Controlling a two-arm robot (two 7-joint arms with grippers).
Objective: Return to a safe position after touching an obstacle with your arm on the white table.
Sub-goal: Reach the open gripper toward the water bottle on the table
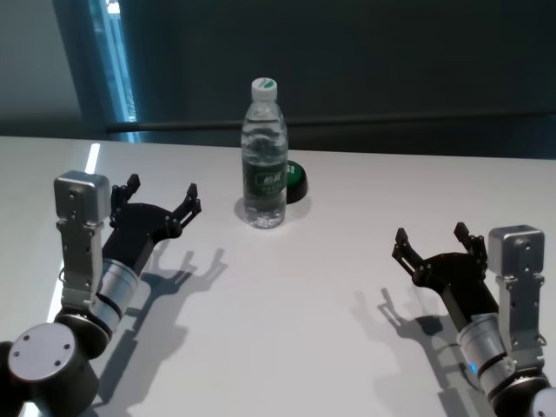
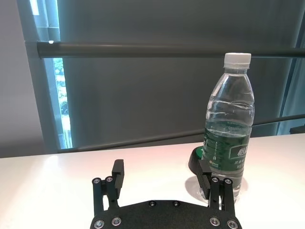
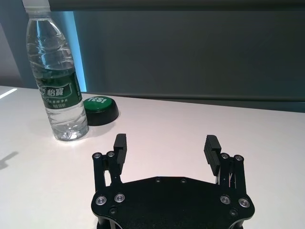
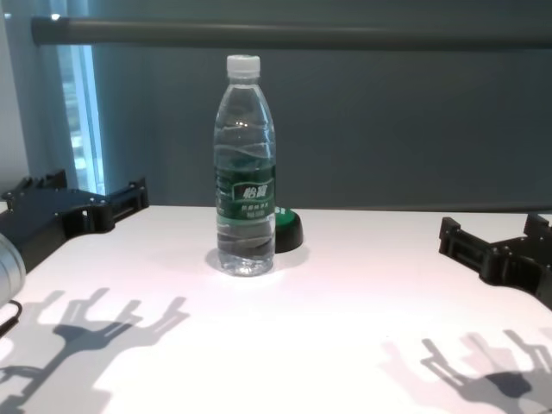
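Note:
The obstacle, a tall clear water bottle [image 1: 264, 165] with a white cap and dark green label, stands upright on the white table [image 1: 313, 295] near its middle back. It also shows in the chest view [image 4: 245, 181], left wrist view [image 2: 228, 138] and right wrist view [image 3: 56, 86]. My left gripper [image 1: 162, 189] is open and empty, just above the table to the left of the bottle and apart from it; one fingertip [image 2: 206, 177] overlaps the bottle's base in its wrist view. My right gripper [image 1: 431, 236] is open and empty at the front right, well away from the bottle.
A low black-and-green round puck [image 1: 295, 181] sits right behind the bottle on its right side, also seen in the right wrist view [image 3: 100, 109]. A dark wall with a horizontal rail [image 4: 293, 33] runs behind the table's far edge. Arm shadows fall on the tabletop.

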